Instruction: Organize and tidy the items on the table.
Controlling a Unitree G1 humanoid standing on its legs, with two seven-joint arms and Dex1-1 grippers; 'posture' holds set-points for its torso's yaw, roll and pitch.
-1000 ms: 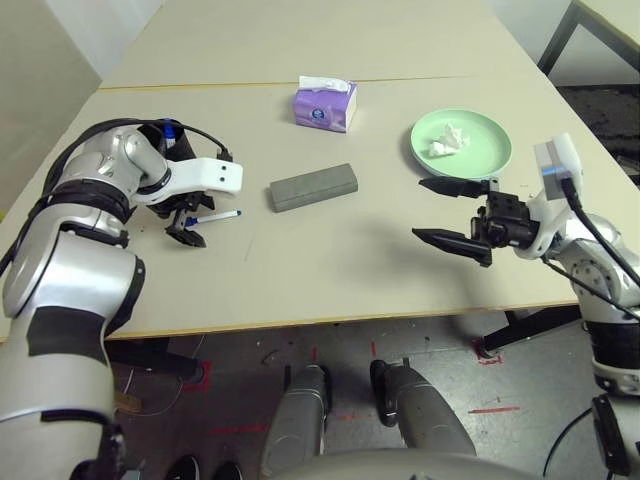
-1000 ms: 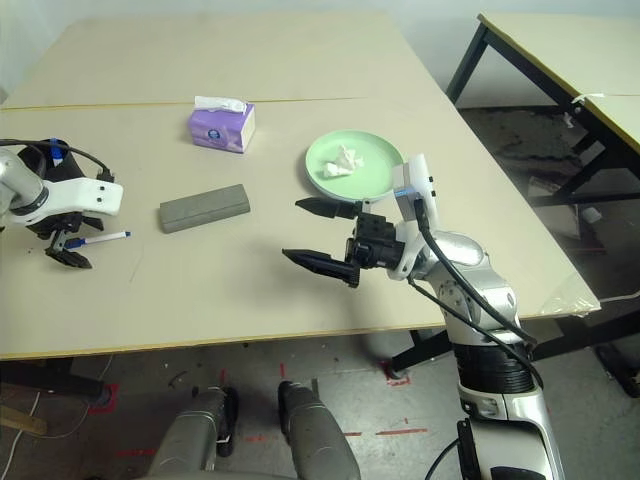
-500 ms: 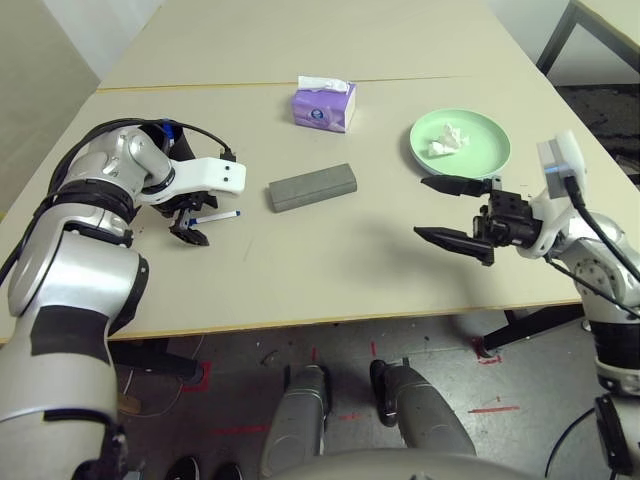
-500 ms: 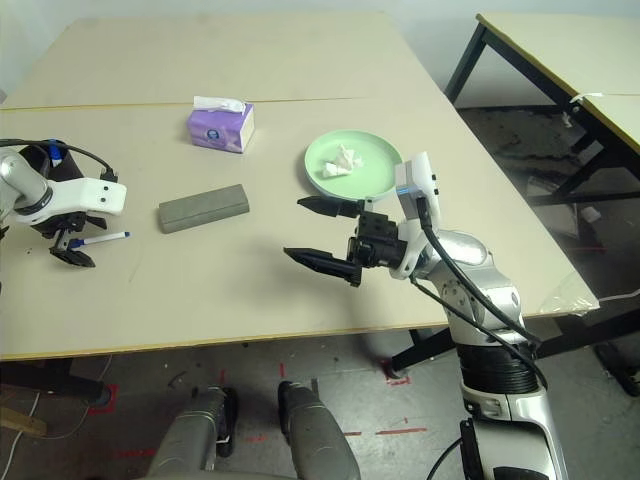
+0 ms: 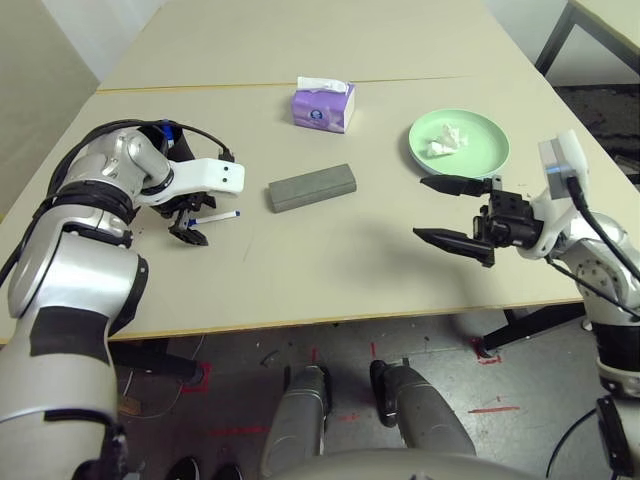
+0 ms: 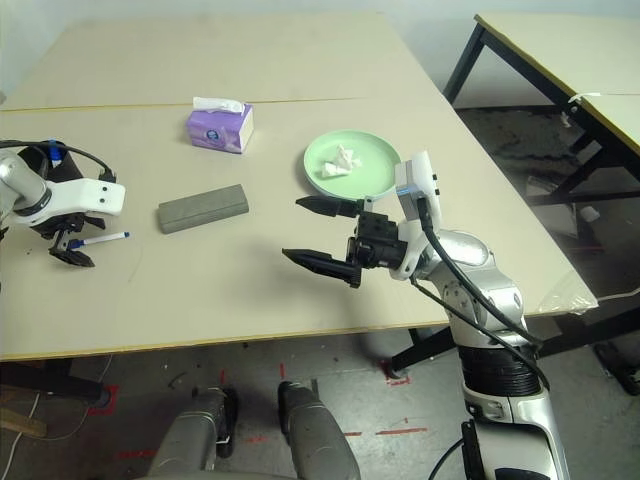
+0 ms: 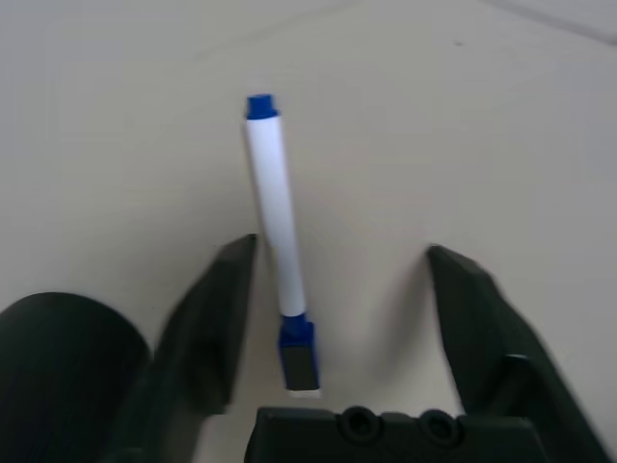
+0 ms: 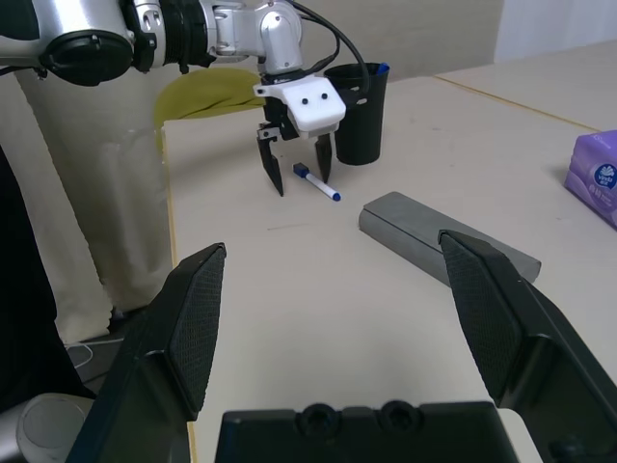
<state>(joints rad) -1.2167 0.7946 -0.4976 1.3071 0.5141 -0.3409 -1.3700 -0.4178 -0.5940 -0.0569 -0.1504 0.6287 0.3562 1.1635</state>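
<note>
I am judging the tidying as partly done. The crumpled tissue (image 5: 445, 141) is lying in the green plate (image 5: 487, 160) toward the desk's right edge, and one blue-capped marker (image 8: 382, 68) is standing inside the black cup (image 8: 353, 114) near the left edge. The grey glasses case (image 5: 313, 187) is lying loose mid-desk, with a purple tissue box (image 5: 324, 106) behind it by the yellowish seam. The sunglasses and a light-blue plate are not showing in any view, so I cannot say where they are.

What is left, as I read it, is the second marker (image 7: 279, 234), which is lying flat on the desk (image 5: 330, 270) just beside the cup.

I am holding my left gripper (image 7: 333, 309) directly over that marker, fingers spread and pointing down, one on each side of its barrel and not yet touching it. My left forearm is reaching in from the left edge, bent at the elbow. My right gripper (image 5: 448, 212) is hovering wide open and empty above the near right part of the desk, fingers pointing toward the middle.
</note>
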